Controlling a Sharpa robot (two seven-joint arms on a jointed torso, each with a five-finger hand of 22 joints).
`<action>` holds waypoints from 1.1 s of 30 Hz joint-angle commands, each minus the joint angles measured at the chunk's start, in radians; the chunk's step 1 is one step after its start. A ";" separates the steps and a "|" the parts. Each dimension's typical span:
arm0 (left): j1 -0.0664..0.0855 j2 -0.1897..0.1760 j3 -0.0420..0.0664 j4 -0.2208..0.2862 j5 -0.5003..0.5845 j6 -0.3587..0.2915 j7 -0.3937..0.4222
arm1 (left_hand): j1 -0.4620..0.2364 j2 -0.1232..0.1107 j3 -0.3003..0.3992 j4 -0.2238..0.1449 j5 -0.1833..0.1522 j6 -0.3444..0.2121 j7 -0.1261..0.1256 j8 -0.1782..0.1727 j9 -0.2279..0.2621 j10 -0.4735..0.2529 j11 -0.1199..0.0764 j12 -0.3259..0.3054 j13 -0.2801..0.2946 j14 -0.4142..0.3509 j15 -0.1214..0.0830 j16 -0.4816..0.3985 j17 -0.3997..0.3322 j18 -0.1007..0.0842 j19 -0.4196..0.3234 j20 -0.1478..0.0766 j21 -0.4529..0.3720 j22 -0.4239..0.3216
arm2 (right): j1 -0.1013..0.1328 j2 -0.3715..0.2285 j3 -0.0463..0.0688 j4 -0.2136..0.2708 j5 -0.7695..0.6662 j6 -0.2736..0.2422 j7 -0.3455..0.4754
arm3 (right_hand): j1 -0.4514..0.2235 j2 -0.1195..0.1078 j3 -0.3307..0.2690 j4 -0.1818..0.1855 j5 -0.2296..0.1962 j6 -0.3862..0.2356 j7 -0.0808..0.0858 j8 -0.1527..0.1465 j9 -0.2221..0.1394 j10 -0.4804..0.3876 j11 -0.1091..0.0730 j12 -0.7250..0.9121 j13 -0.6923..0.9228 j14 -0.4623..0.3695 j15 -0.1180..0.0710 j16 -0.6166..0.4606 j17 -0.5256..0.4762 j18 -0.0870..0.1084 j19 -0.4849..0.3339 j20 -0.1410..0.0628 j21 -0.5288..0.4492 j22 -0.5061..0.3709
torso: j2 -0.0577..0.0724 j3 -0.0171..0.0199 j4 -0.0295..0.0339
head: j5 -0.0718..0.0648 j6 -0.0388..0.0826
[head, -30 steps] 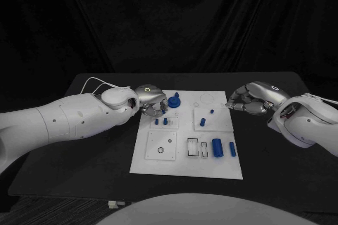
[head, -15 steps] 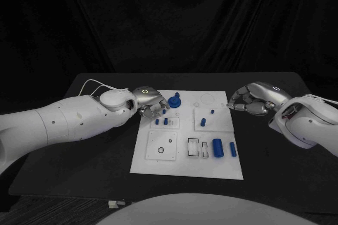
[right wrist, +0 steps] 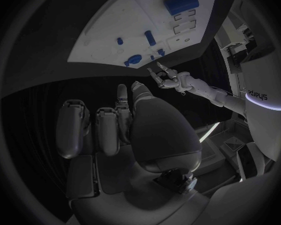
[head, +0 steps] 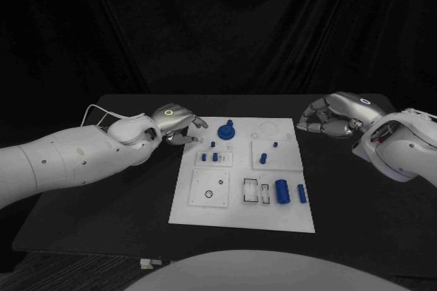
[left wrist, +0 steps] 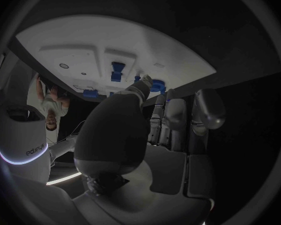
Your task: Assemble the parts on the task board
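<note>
One task board (head: 239, 202), about eight blue parts (head: 281, 191), two robot hands (head: 177, 122).

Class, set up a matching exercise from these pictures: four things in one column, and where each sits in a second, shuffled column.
Things:
1. left hand
2. right hand
3. large blue cylinder
4. round blue part

Places:
A. near right part of the task board
B. past the board's far right corner
C. far part of the board
D. by the board's far left corner

Pairs: 1-D, 2-B, 3-A, 4-C

Left hand (head: 177, 122) empty, fingers loosely apart; right hand (head: 329, 116) empty, fingers curled inward
</note>
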 commanded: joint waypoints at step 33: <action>0.025 -0.193 0.000 0.191 0.805 0.003 0.616 | -0.136 0.218 -0.499 0.133 0.170 -0.326 -0.012 -0.033 -0.105 -0.840 -0.096 0.015 -0.116 -1.320 0.066 -1.232 -0.905 0.086 -1.295 0.150 -0.962 -0.696 | 0.087 0.172 0.001 -0.090 -0.313 0.268 -0.023 | 0.116 -0.229 0.248 -0.020 -0.041 -0.074 -0.065 -0.262 -0.124 -0.417 0.076 -1.160 -1.178 -0.030 0.038 -0.117 -0.176 0.057 -0.110 0.037 -0.294 0.120 | 0.023 -0.0360 0.0312 | -0.065 0.000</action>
